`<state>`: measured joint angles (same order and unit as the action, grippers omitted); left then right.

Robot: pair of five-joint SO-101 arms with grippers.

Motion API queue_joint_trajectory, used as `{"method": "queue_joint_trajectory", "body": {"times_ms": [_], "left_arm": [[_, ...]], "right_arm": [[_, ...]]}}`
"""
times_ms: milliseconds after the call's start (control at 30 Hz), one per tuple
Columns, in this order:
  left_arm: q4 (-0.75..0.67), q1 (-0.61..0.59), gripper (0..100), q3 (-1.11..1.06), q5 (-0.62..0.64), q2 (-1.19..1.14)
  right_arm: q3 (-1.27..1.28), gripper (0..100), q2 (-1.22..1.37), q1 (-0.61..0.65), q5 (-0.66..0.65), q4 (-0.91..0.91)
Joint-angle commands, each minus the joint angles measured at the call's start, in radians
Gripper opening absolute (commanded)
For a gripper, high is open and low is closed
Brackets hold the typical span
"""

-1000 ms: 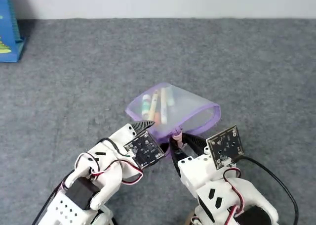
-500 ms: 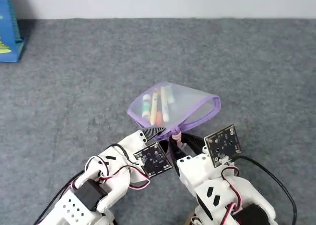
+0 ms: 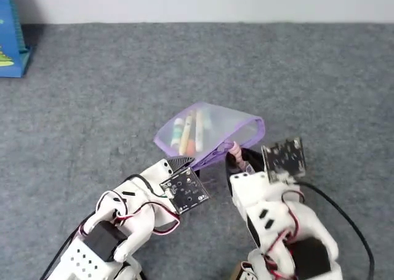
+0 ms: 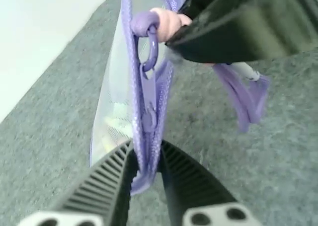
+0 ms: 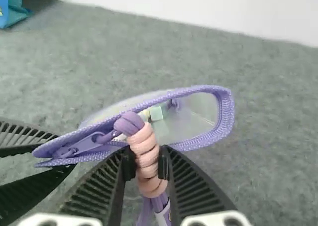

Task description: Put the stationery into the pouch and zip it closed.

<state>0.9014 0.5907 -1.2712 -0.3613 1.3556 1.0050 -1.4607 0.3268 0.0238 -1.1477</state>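
Observation:
A clear pouch (image 3: 212,132) with purple zip trim is held up over the grey carpet, with several pens (image 3: 188,132) inside. My left gripper (image 4: 146,179) is shut on the pouch's zipped end (image 4: 145,136); it shows in the high view as the left gripper (image 3: 184,163) at the pouch's near left corner. My right gripper (image 5: 146,164) is shut on the pink coiled zip pull (image 5: 146,151), seen from above as the pink pull (image 3: 235,151). The zip (image 5: 99,139) is closed on the left part; the mouth (image 5: 194,114) gapes at the right end.
A blue box (image 3: 12,34) stands at the far left edge by the white wall. Grey carpet (image 3: 308,77) spreads open around the pouch. Both arm bodies crowd the near edge.
The right gripper has drawn the pink pull to the right along the zip, closing more of it. The pouch has shifted and tilted slightly. The left gripper has closed on its corner.

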Motion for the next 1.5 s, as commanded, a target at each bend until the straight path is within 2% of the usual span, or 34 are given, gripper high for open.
{"method": "queue_joint_trajectory", "body": {"times_ms": [0, 233, 433, 700, 800, 967, 1067, 1267, 1467], "left_arm": [[0.029, -0.009, 1, 0.042, 0.017, 0.006], [0.043, -0.025, 1, 0.042, 0.014, 0.006], [0.043, -0.048, 1, 0.042, -0.003, 0.006], [0.061, -0.048, 1, 0.048, -0.006, 0.008], [0.071, -0.048, 1, 0.041, -0.006, 0.057], [0.169, -0.044, 1, 0.035, -0.006, 0.218], [0.213, -0.043, 1, 0.033, -0.005, 0.295], [0.209, -0.043, 1, -0.001, -0.005, 0.328], [0.17, -0.048, 4, -0.039, -0.003, 0.334]], "right_arm": [[-0.087, 0.8, 0.176, -0.044, -0.014, 0.021], [-0.157, 0.8, 0.251, -0.166, -0.015, 0.053], [-0.158, 0.8, 0.259, -0.225, -0.017, 0.093], [-0.15, 0.8, 0.346, -0.378, -0.012, 0.242], [-0.152, 0.8, 0.44, -0.433, -0.011, 0.318], [-0.158, 0.8, 0.572, -0.498, -0.009, 0.429], [-0.158, 0.8, 0.601, -0.509, -0.009, 0.456], [-0.158, 0.8, 0.588, -0.499, -0.009, 0.443], [-0.158, 0.8, 0.544, -0.423, -0.018, 0.367]]}}
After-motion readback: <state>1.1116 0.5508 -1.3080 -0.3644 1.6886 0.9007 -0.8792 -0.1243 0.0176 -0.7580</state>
